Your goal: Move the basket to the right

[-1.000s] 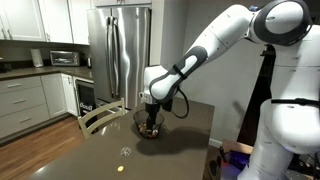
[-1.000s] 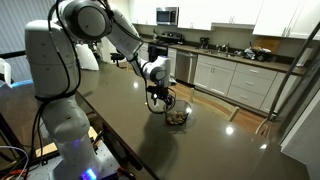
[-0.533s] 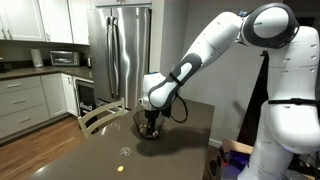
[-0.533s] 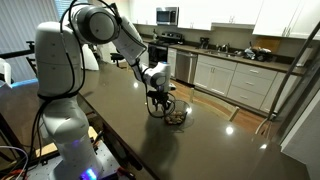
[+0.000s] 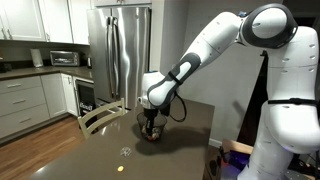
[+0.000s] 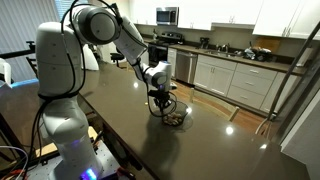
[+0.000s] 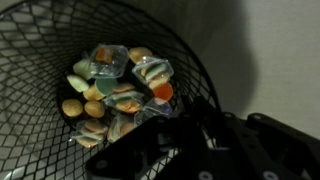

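— Kitchen setting, then: what stands behind the dark counter point(image 5: 110, 155)?

— Steel fridge point(image 5: 118, 45) at the far side, white cabinets point(image 5: 25, 100) and a toaster oven point(image 5: 64, 58) to the left. A pale chair back point(image 5: 100, 117) shows at the counter's far left edge.

— Where is the basket point(image 5: 151, 131)?

— On the counter, toward its far end, just right of that chair back. In both exterior views it sits upright directly under the arm; the second angle shows it point(image 6: 176, 116) near the counter's edge that faces the cabinets.

— And the end effector point(image 5: 150, 122)?

— Lowered onto the basket, at its rim. In the wrist view its dark fingers point(image 7: 175, 135) overlap the wire mesh point(image 7: 40, 60), but whether they pinch the wire or stand apart I cannot tell.

— Anything inside?

— Small wrapped pieces point(image 7: 115, 85), yellowish, reddish and pale, heaped at the bottom.
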Action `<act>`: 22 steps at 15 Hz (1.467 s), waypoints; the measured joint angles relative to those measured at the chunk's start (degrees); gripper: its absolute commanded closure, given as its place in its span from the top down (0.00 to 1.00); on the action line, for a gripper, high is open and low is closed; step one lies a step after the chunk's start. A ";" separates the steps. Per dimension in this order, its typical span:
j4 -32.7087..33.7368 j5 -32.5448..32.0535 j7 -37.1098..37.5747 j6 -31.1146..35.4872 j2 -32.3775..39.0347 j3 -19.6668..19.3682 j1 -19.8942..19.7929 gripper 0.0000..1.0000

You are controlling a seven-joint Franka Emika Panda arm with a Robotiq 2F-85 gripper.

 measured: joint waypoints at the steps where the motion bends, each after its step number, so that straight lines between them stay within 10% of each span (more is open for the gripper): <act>1: 0.39 0.00 0.00 0.00 -0.01 0.00 -0.03 0.03; 22: 6.49 -17.97 20.70 -1.15 3.54 -11.45 -1.57 0.04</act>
